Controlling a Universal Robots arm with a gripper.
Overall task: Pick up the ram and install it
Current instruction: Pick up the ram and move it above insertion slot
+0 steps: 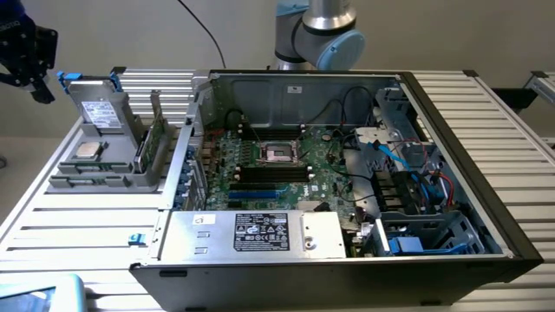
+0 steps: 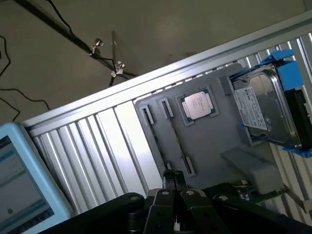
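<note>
- Gripper (image 2: 173, 179), fingers together, over the tray (image 2: 204, 146).
- Processor (image 2: 197, 106) lies in the tray, near the blue-tabbed drive (image 2: 263, 109).
- Green strips, perhaps the ram (image 2: 265, 195), in the tray's two long slots.
- Screen (image 2: 19, 180) at the table (image 2: 97, 146) edge.

Ribbed metal table (image 1: 78, 227): grey parts holder (image 1: 147, 182) at exterior view's left, open computer case (image 1: 347, 276) beside it.

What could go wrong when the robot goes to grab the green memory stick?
The tool is shut and away from the memory stick. Coming down like that, it would probably bump the stick instead of gripping it. The stick stands thin on its edge in a long slot at the front of the tray, so the tool might knock a neighbour. The memory slots sit down inside the case with cables nearby, so the stick could snag or go in crooked.
</note>
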